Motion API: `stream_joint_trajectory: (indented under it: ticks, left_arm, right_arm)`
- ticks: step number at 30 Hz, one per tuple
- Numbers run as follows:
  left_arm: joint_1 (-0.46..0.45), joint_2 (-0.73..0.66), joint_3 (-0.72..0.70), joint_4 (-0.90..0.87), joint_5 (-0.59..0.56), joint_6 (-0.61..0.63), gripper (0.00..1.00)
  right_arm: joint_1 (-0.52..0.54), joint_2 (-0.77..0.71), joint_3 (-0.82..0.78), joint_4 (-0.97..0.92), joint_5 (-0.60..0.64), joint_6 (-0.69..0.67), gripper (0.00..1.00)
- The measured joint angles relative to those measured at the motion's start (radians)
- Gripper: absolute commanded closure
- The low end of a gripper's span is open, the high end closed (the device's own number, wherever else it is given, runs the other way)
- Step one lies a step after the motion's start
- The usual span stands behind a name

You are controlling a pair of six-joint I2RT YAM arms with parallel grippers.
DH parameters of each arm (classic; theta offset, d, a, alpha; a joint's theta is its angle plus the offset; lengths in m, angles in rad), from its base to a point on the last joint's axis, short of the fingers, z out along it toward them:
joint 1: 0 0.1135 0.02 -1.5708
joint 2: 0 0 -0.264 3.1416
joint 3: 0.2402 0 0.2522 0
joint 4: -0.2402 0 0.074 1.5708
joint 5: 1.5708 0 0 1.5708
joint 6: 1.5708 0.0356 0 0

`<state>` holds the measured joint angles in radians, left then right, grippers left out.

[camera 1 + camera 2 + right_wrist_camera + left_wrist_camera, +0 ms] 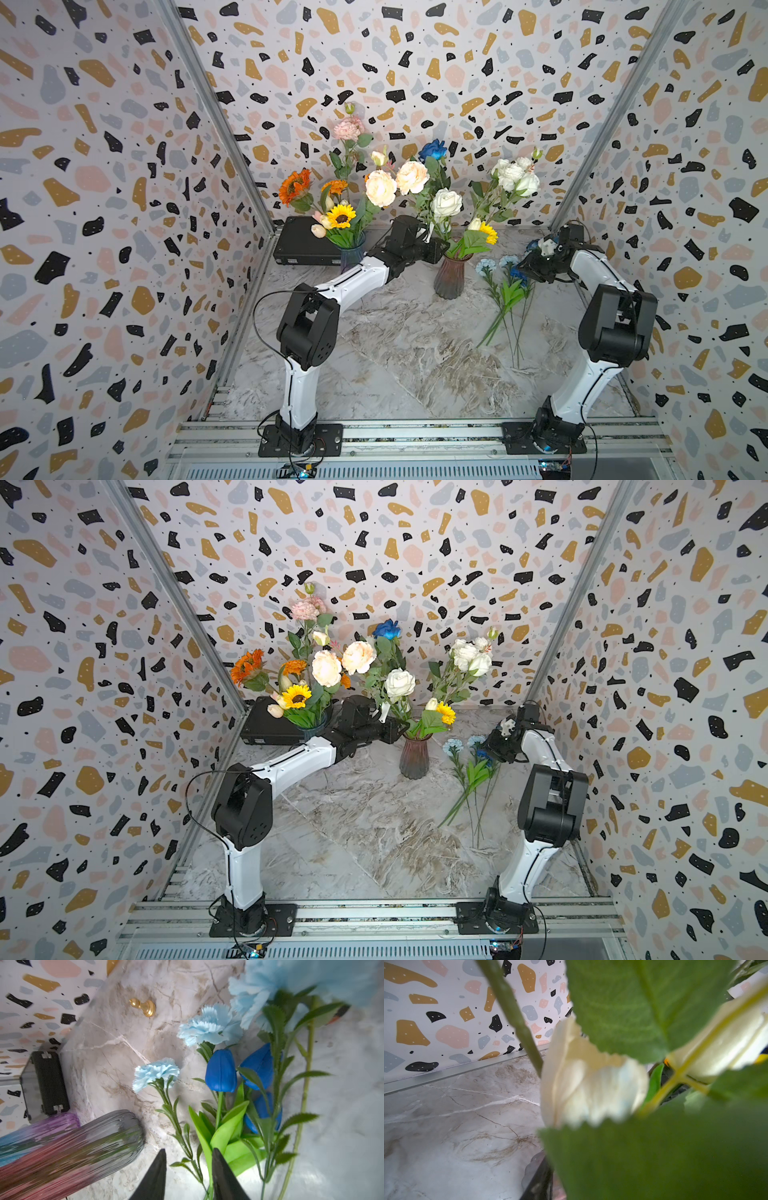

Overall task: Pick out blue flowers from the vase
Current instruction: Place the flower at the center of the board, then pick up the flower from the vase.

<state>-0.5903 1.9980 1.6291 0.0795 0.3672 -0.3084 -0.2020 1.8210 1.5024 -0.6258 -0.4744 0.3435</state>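
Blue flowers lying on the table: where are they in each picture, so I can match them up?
In a top view: blue flowers lie on the table, right of the pink vase.
In a top view: same spot, right of that vase.
Left wrist: not in it; only leaves and a cream bud.
Right wrist: filling much of the picture, just beyond the open right gripper.
Shared landmark: the pink vase.

A black case [305,245] lay flat in the back left corner of the marble tabletop [395,365], close to the terrazzo-patterned wall [415,62]. Just in front of it stood a blue-tinted glass vase [351,255] holding a yellow sunflower [341,216], orange blooms [294,185] and a tall pink carnation [348,128]. A small gold knob [145,1006] (seen only in the right wrist view) lay on the marble.
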Motion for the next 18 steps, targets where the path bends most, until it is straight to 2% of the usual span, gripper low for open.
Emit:
stream_joint_trajectory:
  ticks: [6,10,13,18]
  left_arm:
    - [0.0,0.0,-0.003,0.005,0.001,0.001,0.68]
    - [0.0,0.0,-0.006,0.011,0.002,0.0,0.68]
    - [0.0,0.0,-0.006,0.012,0.002,0.0,0.68]
    - [0.0,-0.002,-0.019,0.034,0.002,-0.004,0.68]
  right_arm:
    - [0.048,-0.327,-0.006,0.019,-0.001,-0.026,0.52]
    - [0.137,-0.5,0.016,0.041,-0.05,-0.04,0.52]
    - [0.218,-0.504,0.111,0.017,-0.075,-0.063,0.52]
    - [0.314,-0.405,0.22,-0.003,-0.092,-0.092,0.52]
